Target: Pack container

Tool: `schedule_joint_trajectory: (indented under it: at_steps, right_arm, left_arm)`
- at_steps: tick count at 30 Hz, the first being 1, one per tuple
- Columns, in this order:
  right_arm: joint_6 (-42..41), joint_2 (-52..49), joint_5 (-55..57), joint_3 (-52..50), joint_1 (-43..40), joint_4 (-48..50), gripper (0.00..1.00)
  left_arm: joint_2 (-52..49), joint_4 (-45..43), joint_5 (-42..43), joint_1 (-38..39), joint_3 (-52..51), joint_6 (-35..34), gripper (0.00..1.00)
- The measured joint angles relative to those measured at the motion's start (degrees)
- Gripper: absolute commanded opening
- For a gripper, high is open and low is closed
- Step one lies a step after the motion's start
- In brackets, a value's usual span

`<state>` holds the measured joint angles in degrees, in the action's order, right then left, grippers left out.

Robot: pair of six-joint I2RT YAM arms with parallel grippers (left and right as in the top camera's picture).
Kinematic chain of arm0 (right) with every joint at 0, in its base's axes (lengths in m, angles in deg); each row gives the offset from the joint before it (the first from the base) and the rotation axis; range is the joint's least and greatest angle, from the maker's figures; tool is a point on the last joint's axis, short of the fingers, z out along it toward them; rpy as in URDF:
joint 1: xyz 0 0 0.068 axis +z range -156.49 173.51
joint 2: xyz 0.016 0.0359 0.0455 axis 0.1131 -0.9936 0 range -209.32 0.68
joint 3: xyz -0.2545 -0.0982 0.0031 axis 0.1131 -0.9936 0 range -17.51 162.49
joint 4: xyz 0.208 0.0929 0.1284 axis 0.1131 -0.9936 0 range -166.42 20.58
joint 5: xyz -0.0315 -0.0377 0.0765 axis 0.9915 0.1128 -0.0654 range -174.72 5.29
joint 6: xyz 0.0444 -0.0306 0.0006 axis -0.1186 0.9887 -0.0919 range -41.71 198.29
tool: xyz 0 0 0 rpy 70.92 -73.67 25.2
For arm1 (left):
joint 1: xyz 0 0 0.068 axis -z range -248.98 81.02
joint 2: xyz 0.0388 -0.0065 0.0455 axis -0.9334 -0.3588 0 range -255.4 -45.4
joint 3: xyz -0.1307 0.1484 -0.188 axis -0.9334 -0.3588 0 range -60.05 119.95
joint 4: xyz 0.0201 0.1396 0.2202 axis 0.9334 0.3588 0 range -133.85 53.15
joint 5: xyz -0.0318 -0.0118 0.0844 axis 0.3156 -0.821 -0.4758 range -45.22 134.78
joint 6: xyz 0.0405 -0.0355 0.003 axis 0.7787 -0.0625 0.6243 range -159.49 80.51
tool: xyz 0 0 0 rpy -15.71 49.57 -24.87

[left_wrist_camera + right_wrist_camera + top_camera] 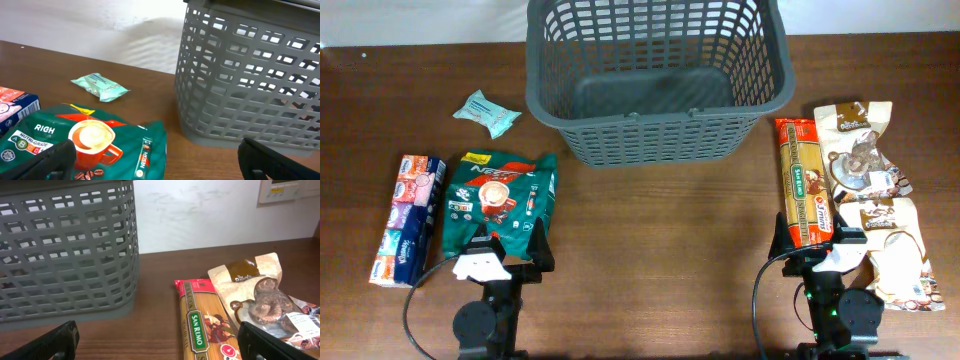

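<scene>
The container [658,140] is a large dark grey lattice basket at the back middle of the table, empty inside. It also shows in the left wrist view [250,90] and the right wrist view [65,260]. My left gripper [510,262] is open and empty at the near left, over the near edge of a green Nescafe packet [500,198] [100,145]. My right gripper [815,255] is open and empty at the near right, over the near end of a San Remo spaghetti pack [802,185] [200,325].
A small light green snack packet [486,112] [100,86] lies left of the basket. A tissue pack [410,218] lies at far left. Two brown-and-white packets [898,255] lie right of the spaghetti.
</scene>
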<state>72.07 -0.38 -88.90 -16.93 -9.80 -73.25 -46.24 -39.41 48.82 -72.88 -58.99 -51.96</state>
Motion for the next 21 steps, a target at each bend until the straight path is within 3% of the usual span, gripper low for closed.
schedule_joint_trajectory:
  at_steps: [14,21]
  right_arm:
    - [-0.02,0.00,0.00,0.00,0.00,0.28,0.99]
    - [0.02,0.00,0.00,0.00,0.00,9.84,0.99]
  left_arm:
    - [0.00,0.00,0.00,0.00,0.00,0.00,0.99]
    - [0.00,0.00,0.00,0.00,0.00,0.00,0.99]
